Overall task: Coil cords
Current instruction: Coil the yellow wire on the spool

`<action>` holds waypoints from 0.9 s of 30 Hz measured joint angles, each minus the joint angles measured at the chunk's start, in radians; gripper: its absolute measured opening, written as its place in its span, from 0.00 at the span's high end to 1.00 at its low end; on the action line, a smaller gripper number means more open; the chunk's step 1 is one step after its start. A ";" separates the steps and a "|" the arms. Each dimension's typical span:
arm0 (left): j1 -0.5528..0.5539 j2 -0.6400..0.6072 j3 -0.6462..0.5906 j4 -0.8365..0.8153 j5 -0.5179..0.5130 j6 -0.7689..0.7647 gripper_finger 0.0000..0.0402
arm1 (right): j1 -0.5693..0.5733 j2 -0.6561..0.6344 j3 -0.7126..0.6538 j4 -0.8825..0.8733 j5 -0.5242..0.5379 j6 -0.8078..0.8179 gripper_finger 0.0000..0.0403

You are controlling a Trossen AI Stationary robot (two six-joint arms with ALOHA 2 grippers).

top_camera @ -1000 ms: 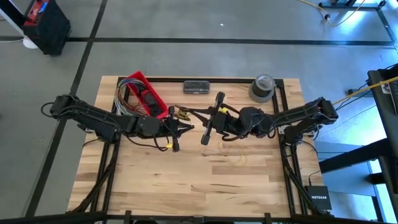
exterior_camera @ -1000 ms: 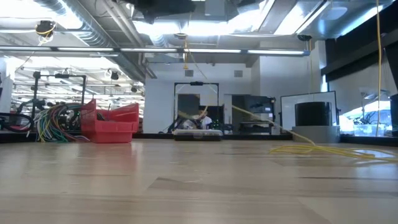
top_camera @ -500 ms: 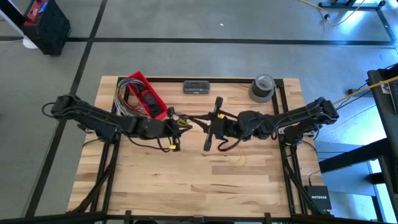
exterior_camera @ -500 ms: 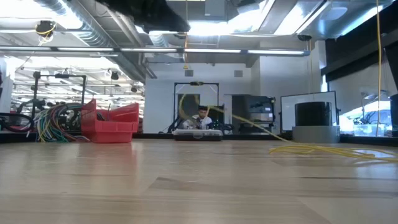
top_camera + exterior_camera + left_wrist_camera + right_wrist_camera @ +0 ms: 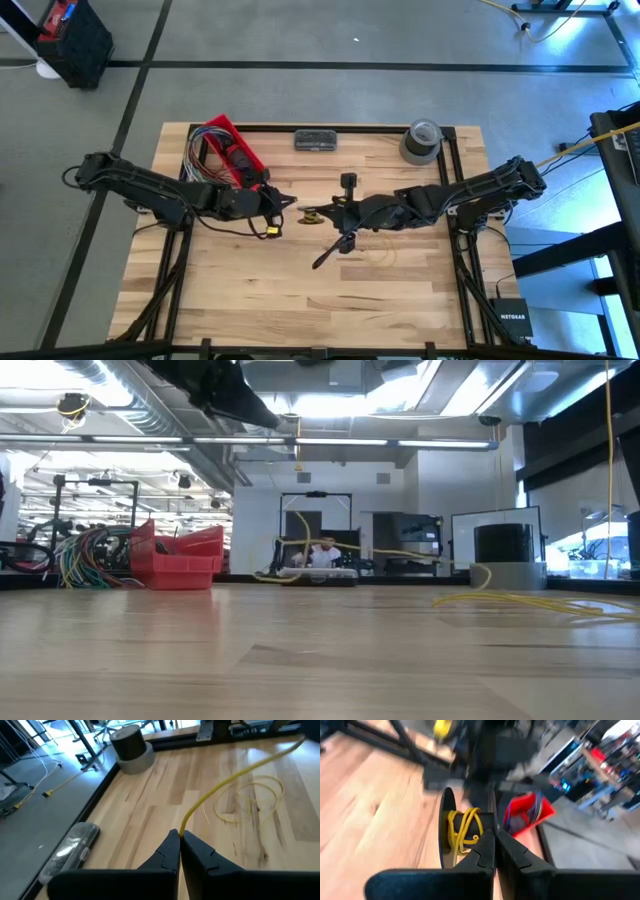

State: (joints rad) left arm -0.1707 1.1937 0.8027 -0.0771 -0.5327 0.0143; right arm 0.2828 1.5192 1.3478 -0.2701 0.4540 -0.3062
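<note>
A thin yellow cord [image 5: 235,775] runs from my left gripper [image 5: 179,834] across the table toward the right arm. Its slack lies in loose loops [image 5: 255,795] on the wood. Both grippers are above the table's middle. My left gripper [image 5: 290,199] is shut on the cord. My right gripper [image 5: 312,216] is also shut and faces it closely. A small coil of the cord [image 5: 462,832] sits at the right gripper's fingertips, against a dark flat piece. In the low view the cord [image 5: 400,555] hangs in a slack arc down to the table. My left gripper pinches one strand of the cord [image 5: 182,827] between its two fingertips, coming in at a shallow downward slant from the table's left. The cord leads off the fingertips clear of the wood and bends toward the right arm. My right gripper is shut beside the coil [image 5: 474,838], coming from the table's right at a shallow downward slant. The coil is lifted clear of the table. Blur hides whether a strand is between the fingers or wound round them.
A red bin [image 5: 235,150] with a bundle of multicoloured wires [image 5: 200,160] stands at the far left. A dark flat case [image 5: 318,139] and a grey tape roll [image 5: 422,140] are at the far edge. The near half of the table [image 5: 300,300] is bare wood.
My right gripper has sunk, come a little toward the table's near edge, and tipped and rolled. My left gripper has drawn back a little toward the table's left. The cord, which ran as a straight slanting line in the low view, now sags in loops.
</note>
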 joint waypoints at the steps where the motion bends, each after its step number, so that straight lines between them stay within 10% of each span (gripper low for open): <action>1: -0.002 -0.010 0.001 -0.014 -0.001 -0.008 0.99 | -0.001 0.000 -0.007 -0.016 0.011 0.014 0.99; 13: -0.021 -0.081 0.003 -0.121 -0.001 -0.083 0.99 | -0.001 0.002 -0.107 -0.026 0.114 0.034 0.99; 27: -0.089 -0.018 0.004 0.182 0.193 -0.016 0.99 | -0.070 0.004 -0.233 0.260 0.209 0.037 0.99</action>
State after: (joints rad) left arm -0.2600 1.1757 0.8066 0.1044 -0.3401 -0.0018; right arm 0.2127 1.5230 1.1148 -0.0099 0.6632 -0.2687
